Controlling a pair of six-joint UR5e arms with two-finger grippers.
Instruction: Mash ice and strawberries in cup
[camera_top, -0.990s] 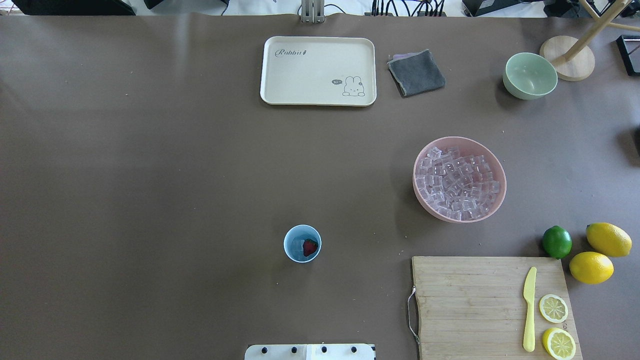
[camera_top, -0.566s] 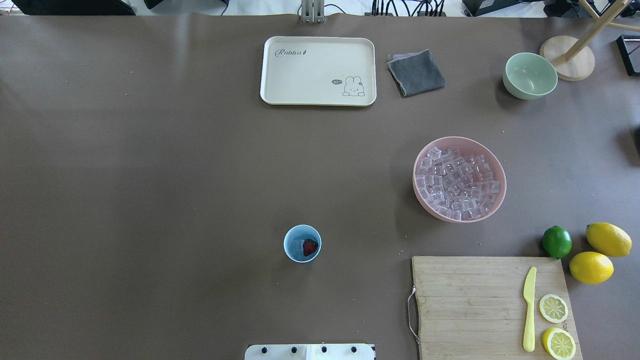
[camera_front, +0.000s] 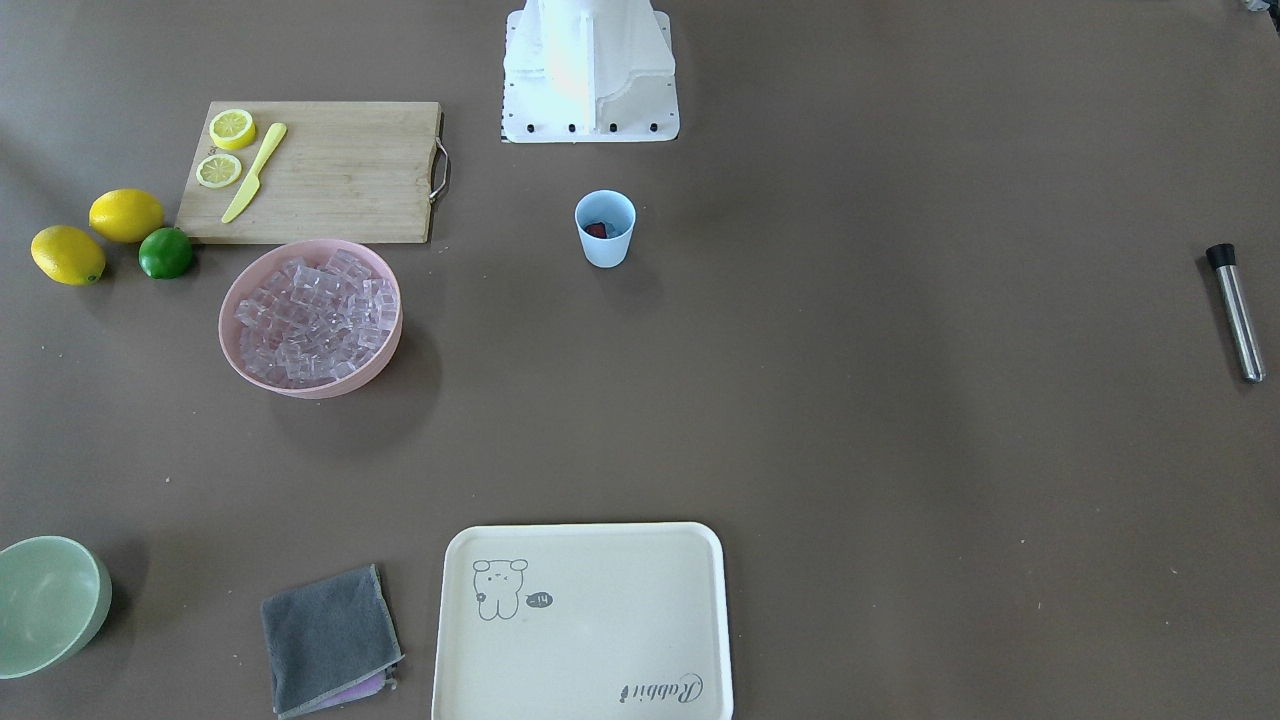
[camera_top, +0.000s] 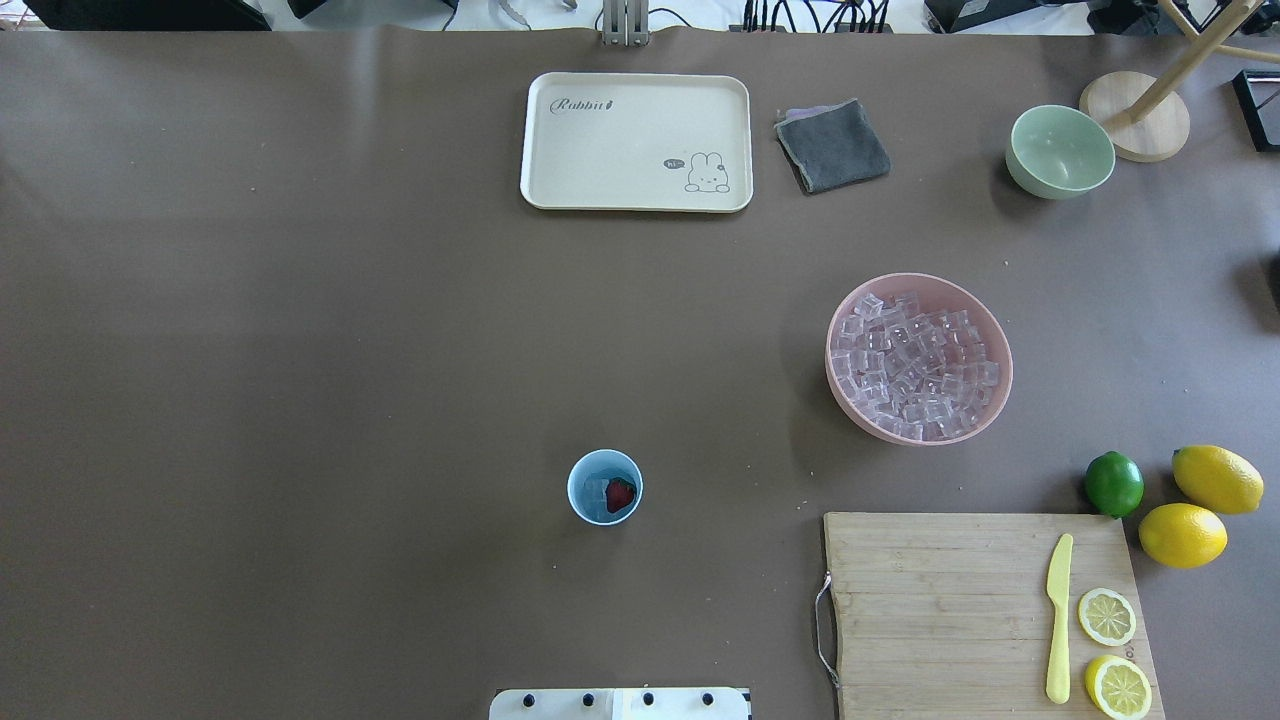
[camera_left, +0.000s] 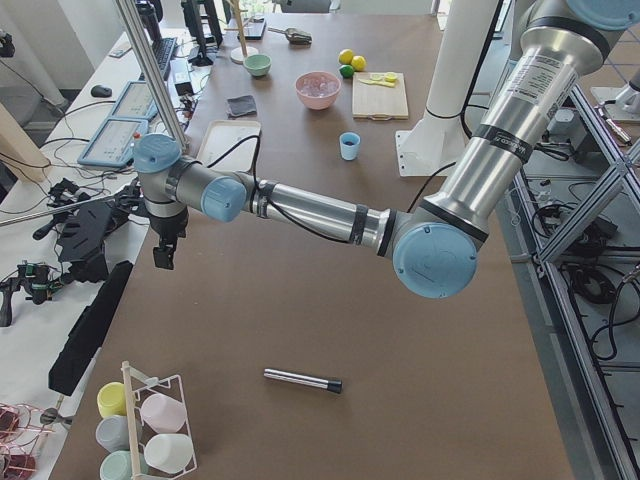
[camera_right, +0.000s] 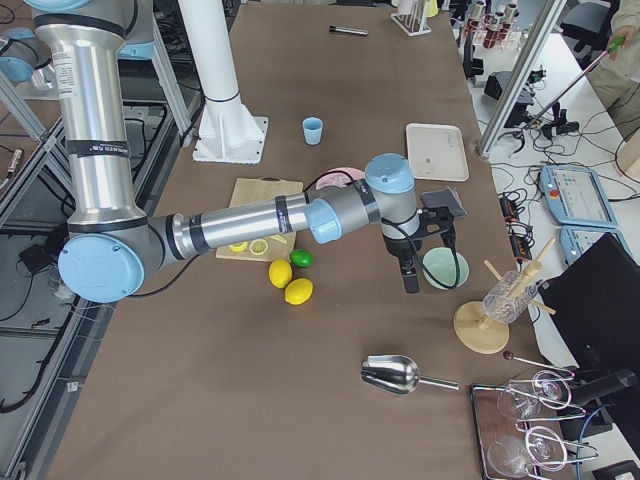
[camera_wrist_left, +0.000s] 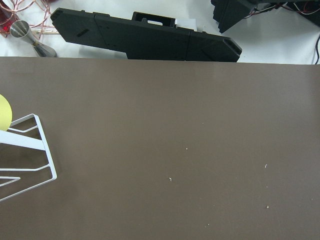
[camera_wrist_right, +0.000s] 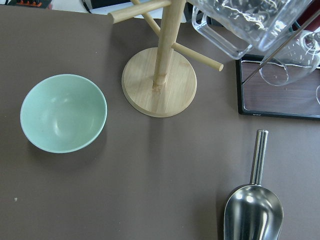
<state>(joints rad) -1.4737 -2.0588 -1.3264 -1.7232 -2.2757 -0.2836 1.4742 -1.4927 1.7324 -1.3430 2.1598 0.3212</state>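
Since neither arm has any tool in hand, these lines weigh the risks by judgement only.

Cup: the light blue cup (camera_top: 605, 487) stands upright and alone on the open counter (camera_top: 300, 400), near the robot base, well apart from everything else.

Strawberry: one dark red strawberry (camera_top: 621, 494) lies inside the cup, with what looks like a clear cube of ice (camera_top: 596, 492) beside it.

Spare ice: most cubes sit heaped in the pink bowl (camera_top: 919, 357), well apart from the cup.

Muddler: a steel rod with a black end (camera_front: 1234, 311) lies flat far out on the robot's left side.

Left end effector: it (camera_left: 162, 257) hangs over the far counter end near the cup rack; only a side view shows it, so I cannot tell whether it is wide or narrow.

Right end effector: it (camera_right: 410, 272) hangs beside the pale green bowl (camera_right: 443, 268); again I cannot tell its opening.

Risk, tipping: the cup is small, light and unheld; an off-centre press would probably topple or slide it.

Risk, spill: hard cubes may jump out under a blunt push.

Risk, pickup: the round rod could roll away from a skewed grasp.
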